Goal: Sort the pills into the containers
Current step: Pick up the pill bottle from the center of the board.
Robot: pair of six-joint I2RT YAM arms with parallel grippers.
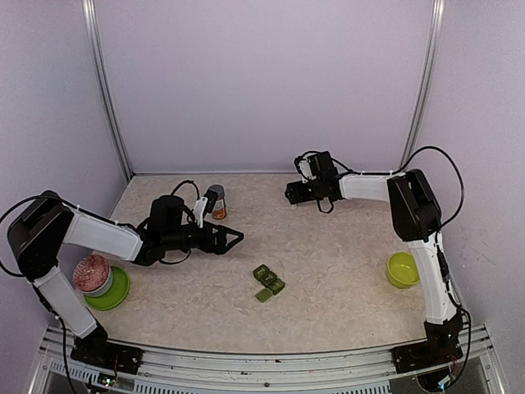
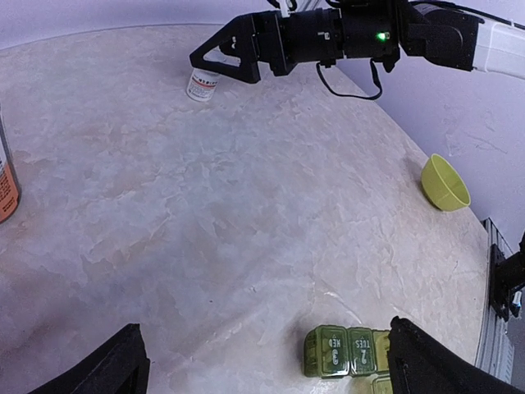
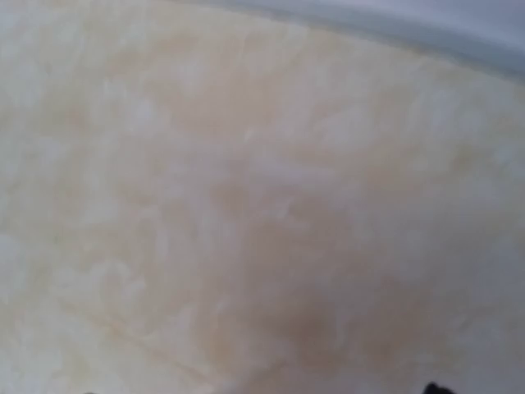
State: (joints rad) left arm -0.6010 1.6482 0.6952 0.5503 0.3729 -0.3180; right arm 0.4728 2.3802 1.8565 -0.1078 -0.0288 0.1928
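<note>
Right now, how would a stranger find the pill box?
On the beige table, look toward the front, near the middle. The pill box lies there: joined olive-green square compartments with numbered lids, darker than the round lime bowl to its right.

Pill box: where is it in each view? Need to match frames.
Top: pill box lower centre, between the two arms.
Left wrist: pill box at the bottom edge, right of centre, partly cut off.
Right wrist: not in it.
Shared landmark: lime bowl, right of the pill box in both.
</note>
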